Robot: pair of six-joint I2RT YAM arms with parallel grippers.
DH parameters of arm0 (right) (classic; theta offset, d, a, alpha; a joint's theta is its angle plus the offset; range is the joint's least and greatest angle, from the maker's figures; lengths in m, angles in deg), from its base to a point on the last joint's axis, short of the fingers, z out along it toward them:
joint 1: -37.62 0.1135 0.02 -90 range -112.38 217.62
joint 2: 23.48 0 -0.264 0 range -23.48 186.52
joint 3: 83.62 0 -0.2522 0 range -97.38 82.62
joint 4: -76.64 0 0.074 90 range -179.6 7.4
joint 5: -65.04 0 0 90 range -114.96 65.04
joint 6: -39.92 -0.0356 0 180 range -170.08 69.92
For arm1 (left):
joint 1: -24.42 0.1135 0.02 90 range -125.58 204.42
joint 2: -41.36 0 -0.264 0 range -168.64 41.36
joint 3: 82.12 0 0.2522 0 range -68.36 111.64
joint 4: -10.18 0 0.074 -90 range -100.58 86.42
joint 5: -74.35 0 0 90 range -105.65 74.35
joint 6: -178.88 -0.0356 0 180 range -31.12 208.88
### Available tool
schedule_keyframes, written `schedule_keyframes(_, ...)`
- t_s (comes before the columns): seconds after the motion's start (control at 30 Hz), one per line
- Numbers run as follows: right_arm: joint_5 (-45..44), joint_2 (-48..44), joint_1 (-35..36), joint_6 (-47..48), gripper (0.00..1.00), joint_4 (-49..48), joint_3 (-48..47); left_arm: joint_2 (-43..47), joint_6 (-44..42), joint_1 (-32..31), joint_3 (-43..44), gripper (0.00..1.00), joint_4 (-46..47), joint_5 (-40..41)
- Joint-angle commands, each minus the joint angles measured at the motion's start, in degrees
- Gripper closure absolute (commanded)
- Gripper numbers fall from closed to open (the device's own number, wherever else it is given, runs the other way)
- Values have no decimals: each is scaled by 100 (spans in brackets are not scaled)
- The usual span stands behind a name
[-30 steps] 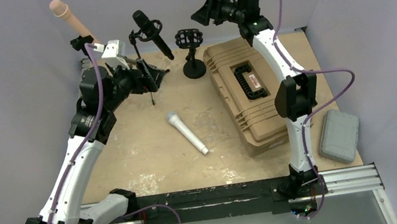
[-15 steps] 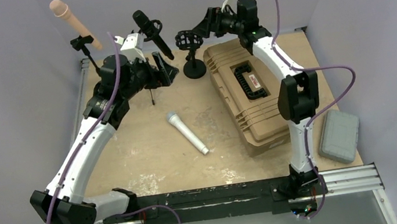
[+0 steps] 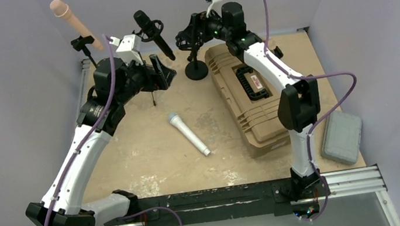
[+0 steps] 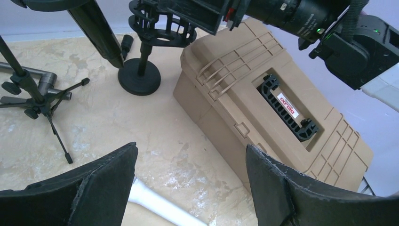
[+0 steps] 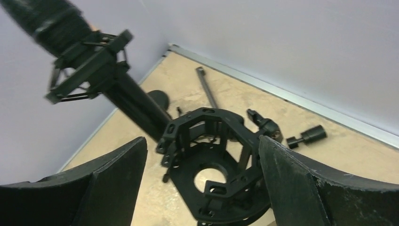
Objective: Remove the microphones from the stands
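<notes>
A black microphone [image 3: 152, 34] sits tilted in a shock mount on a tripod stand [image 3: 148, 76] at the back; it also shows in the right wrist view [image 5: 70, 33]. A beige microphone [image 3: 71, 21] is clipped on a stand at the back left. My left gripper [image 3: 163, 71] hangs open beside the tripod, below the black microphone, and holds nothing [image 4: 190, 153]. My right gripper [image 3: 189, 29] is open, its fingers [image 5: 103, 188] on either side of an empty shock mount [image 5: 216, 160] on a round-base stand [image 3: 196, 69].
A silver microphone [image 3: 187, 133] lies loose mid-table. A tan hard case [image 3: 248, 91] lies to the right of the round-base stand, and a grey box [image 3: 341, 135] sits at the table's right edge. Small black stand parts [image 5: 306, 136] lie by the back wall.
My right gripper has shifted slightly left and toward the front at the empty shock mount. My left gripper has barely moved and is still by the tripod.
</notes>
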Motion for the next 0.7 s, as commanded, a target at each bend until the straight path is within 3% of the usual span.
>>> schedule_keyframes(0.0, -1594, -229, 220, 602, 16, 587, -69, 268, -273, -31, -32, 17, 35, 27)
schedule_keyframes(0.1, -2188, -324, 297, 713, 19, 742, 15, 345, -353, -26, -50, 17, -17, -37)
schedule_keyframes(0.3, -2331, -473, 338, 581, 25, 980, 95, 469, -406, -32, -94, 17, -14, -18)
schedule_keyframes(0.53, -2911, -471, 566, 455, 19, 1174, 91, 578, -387, -32, -123, 17, -10, -75)
schedule_keyframes(0.67, -2973, -430, 626, 114, 32, 1307, 34, 658, -350, -31, -151, 17, 22, -127)
